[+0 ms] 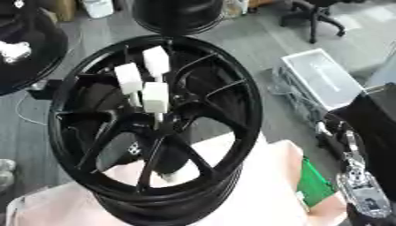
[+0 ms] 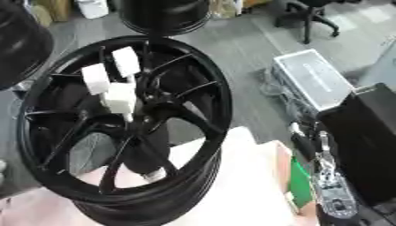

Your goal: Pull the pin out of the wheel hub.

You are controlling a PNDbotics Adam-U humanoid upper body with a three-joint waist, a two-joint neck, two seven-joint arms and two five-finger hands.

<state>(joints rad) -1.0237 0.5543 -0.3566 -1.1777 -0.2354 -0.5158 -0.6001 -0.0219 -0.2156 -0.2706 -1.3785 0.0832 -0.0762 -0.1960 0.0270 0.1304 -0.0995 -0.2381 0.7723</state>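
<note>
The black wheel hub [image 1: 154, 128] stands tilted on a pale pink counter [image 1: 255, 194], close to its near edge. Three white block-shaped pins [image 1: 154, 97] stick out near the hub centre. My right robot hand [image 2: 333, 194] shows at the lower right corner; if it is wide or narrow I cannot tell

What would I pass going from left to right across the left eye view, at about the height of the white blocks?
Dark round object at the left edge → large black spoked wheel with three white blocks at its hub → silver-grey rectangular case on the floor → the robot's black and silver right arm, lower right.
</note>
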